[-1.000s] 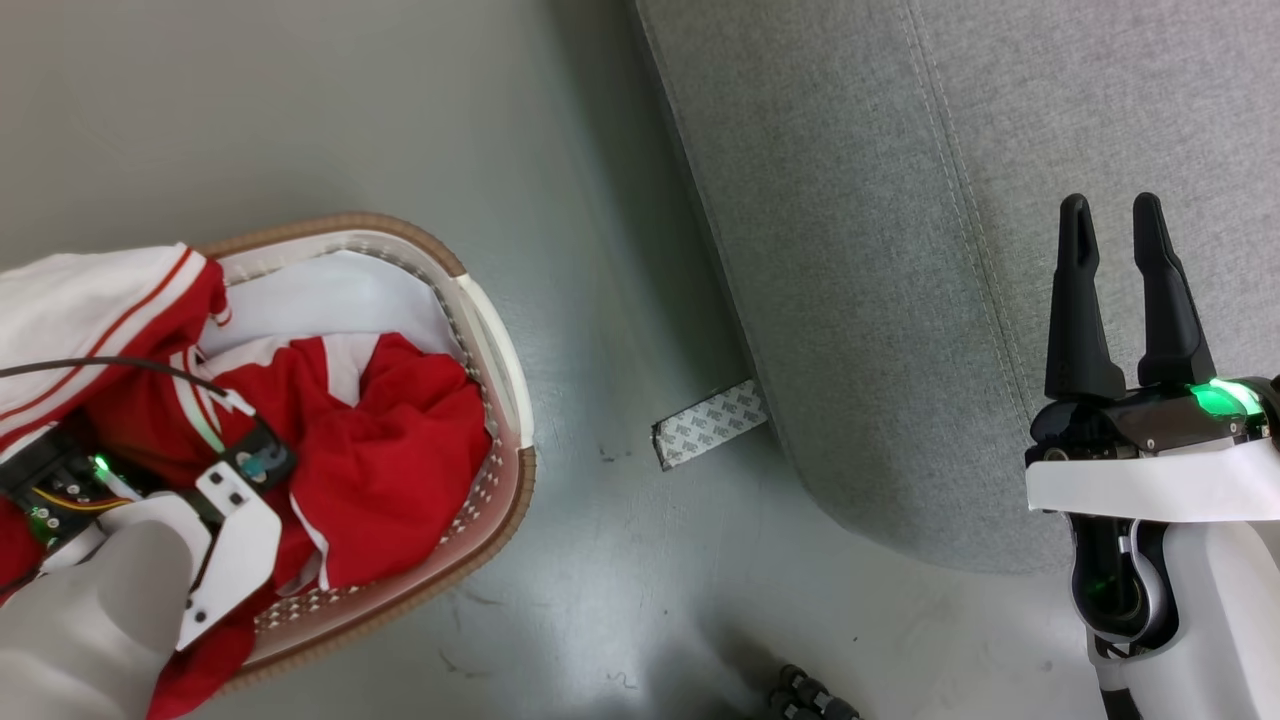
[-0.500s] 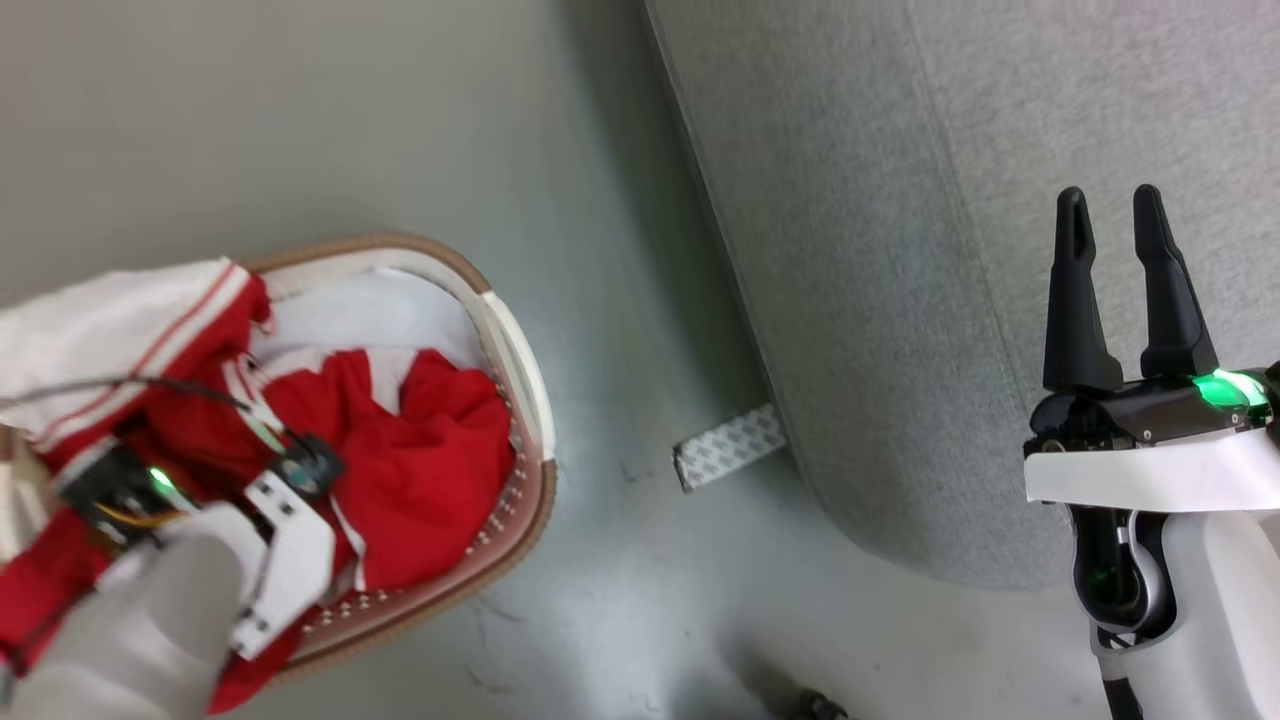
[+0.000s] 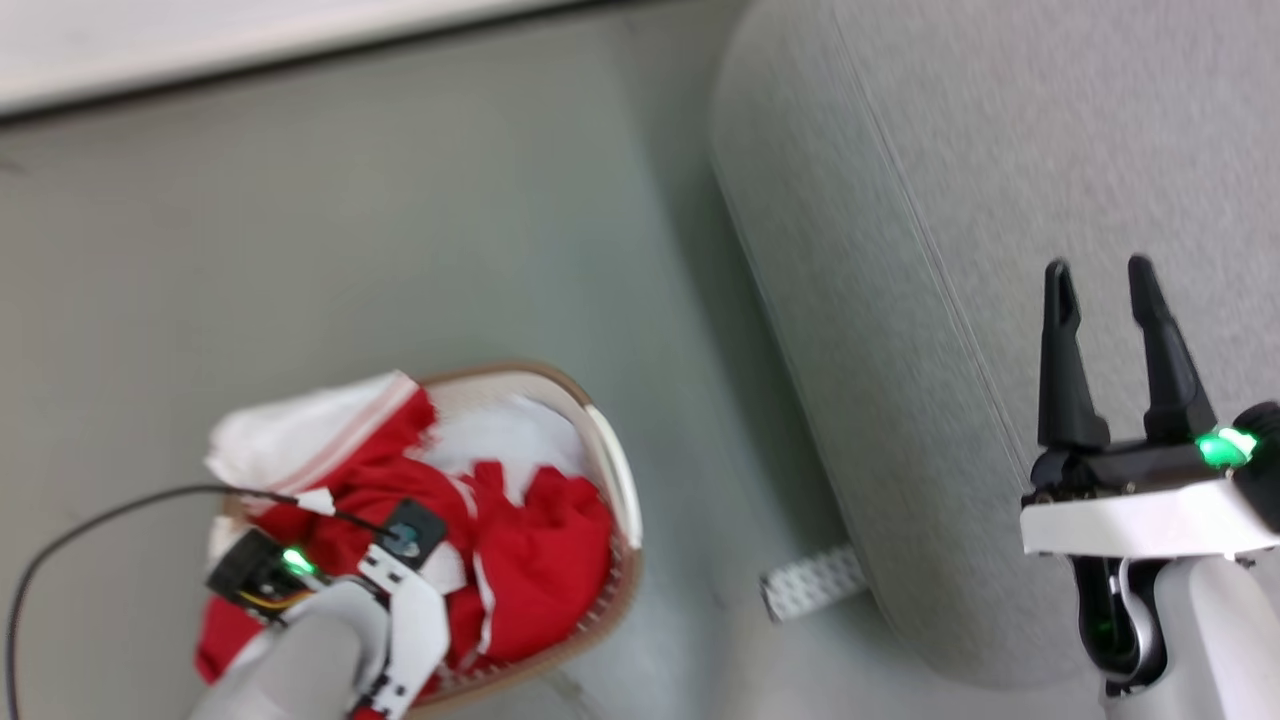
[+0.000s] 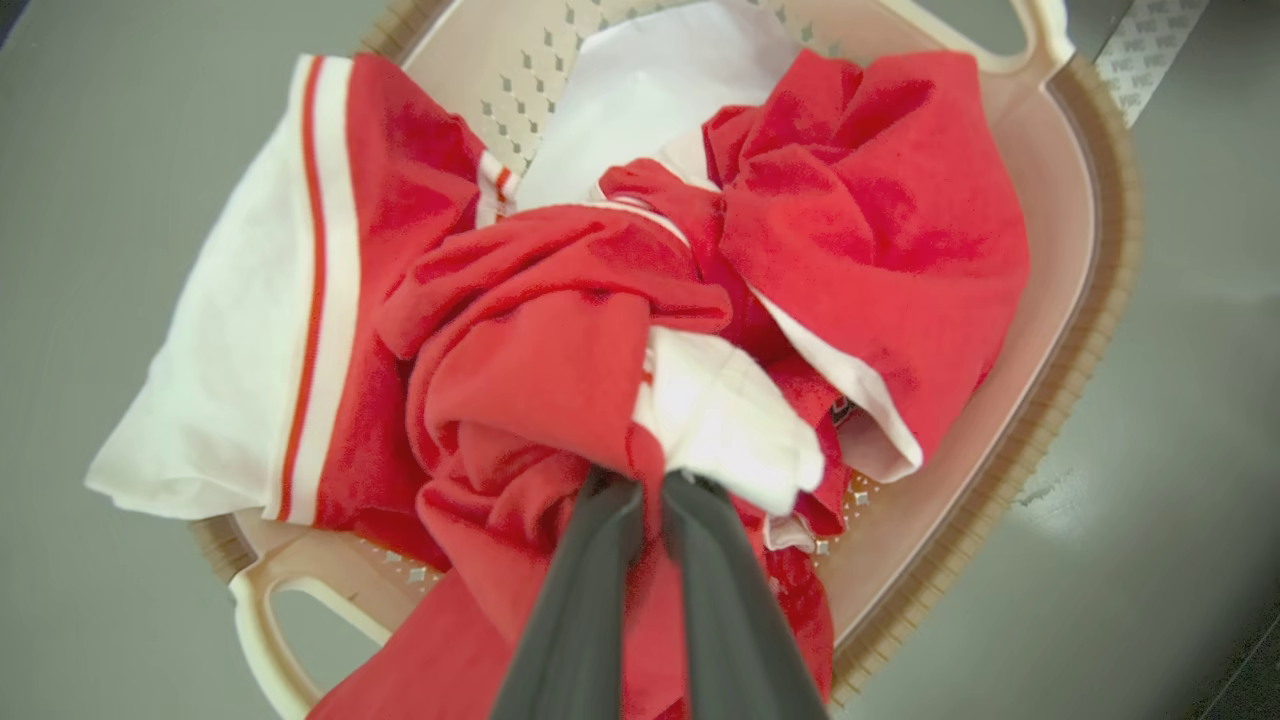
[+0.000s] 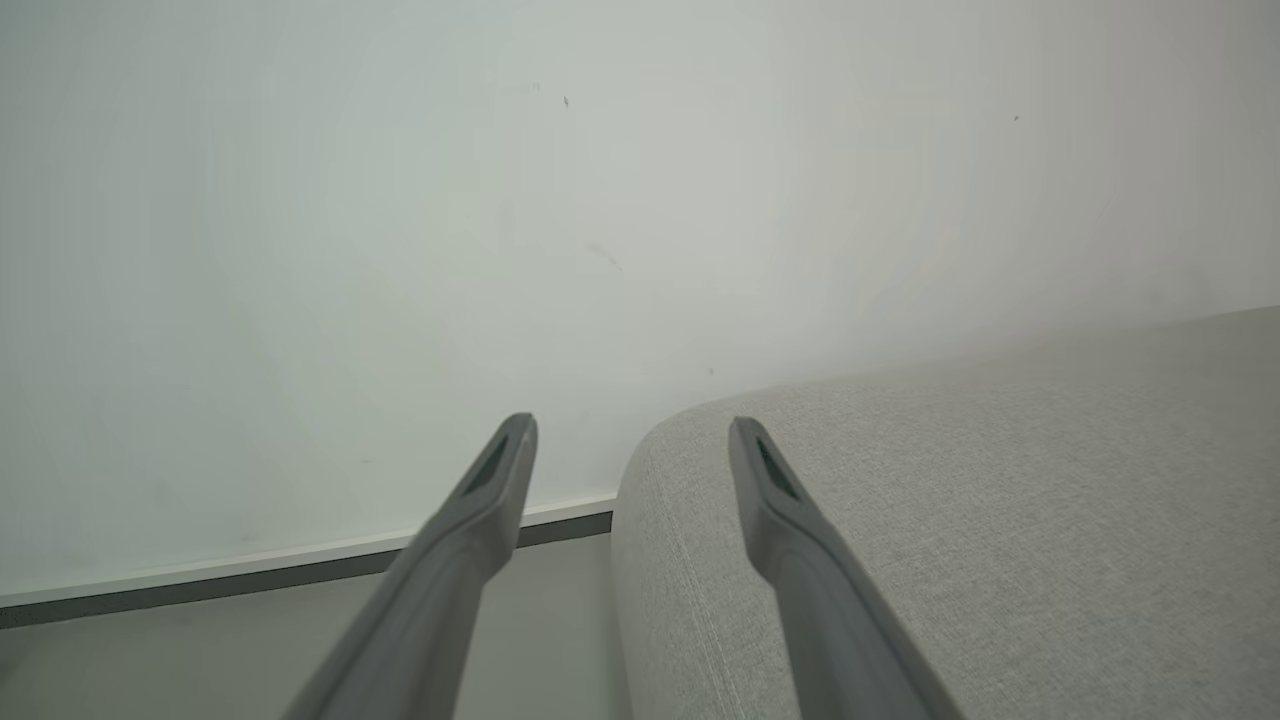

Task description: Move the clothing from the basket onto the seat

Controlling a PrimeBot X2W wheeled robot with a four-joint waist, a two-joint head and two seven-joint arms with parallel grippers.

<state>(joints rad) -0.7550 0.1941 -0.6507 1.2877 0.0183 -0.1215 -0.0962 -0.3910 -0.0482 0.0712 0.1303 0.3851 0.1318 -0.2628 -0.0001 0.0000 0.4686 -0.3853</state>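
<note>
red-and-white clothing (image 4: 540, 340) heaped in the basket (image 4: 1090, 300), with a white panel with red stripes draped over the rim toward 9 o'clock in the left wrist view and a red fold hanging out at 6. left claw (image 4: 650, 485) pinched narrow on a bunched red fold of that clothing near the heap's middle. basket standing on the grey floor (image 3: 400, 250) at 7 o'clock in the head view, apart from the seat (image 3: 900, 300) at 2 o'clock. patterned strip (image 3: 810, 583) on the floor just beside the seat's base. right claw (image 3: 1100, 275) spread wide, holding nothing, seen against the seat at 4 o'clock.
</note>
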